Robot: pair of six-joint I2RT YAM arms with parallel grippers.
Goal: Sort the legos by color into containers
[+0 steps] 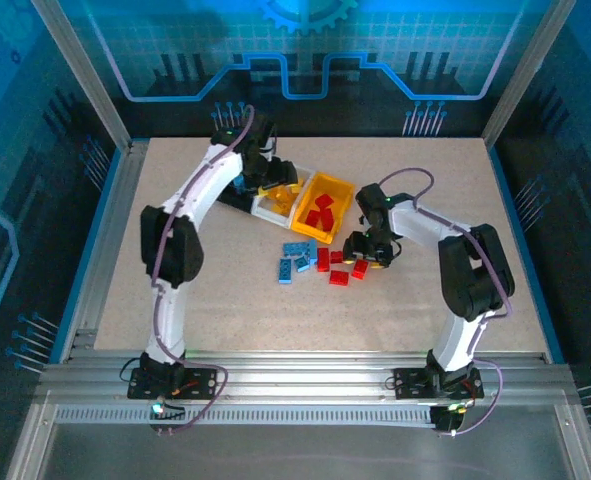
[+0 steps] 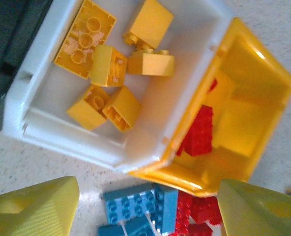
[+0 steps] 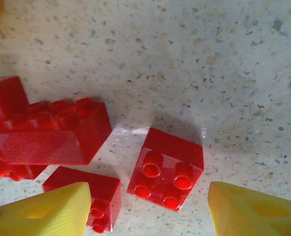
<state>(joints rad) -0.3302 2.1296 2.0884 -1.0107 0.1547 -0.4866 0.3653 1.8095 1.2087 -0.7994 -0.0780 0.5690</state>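
Speckled table (image 1: pixel 275 320) — on it the containers (image 1: pixel 343 212) and loose red and blue legos (image 1: pixel 323 259).

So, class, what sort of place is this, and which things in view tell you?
Probably a robotics lab test cell: a left arm and a right arm bolted to a metal-framed table, walled in by printed panels, with toy bricks and bins laid out for sorting.

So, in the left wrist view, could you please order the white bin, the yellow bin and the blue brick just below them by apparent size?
1. white bin: slightly the largest, though cropped at the top.
2. yellow bin: close behind; the viewing angle makes this unsure.
3. blue brick: far smaller.
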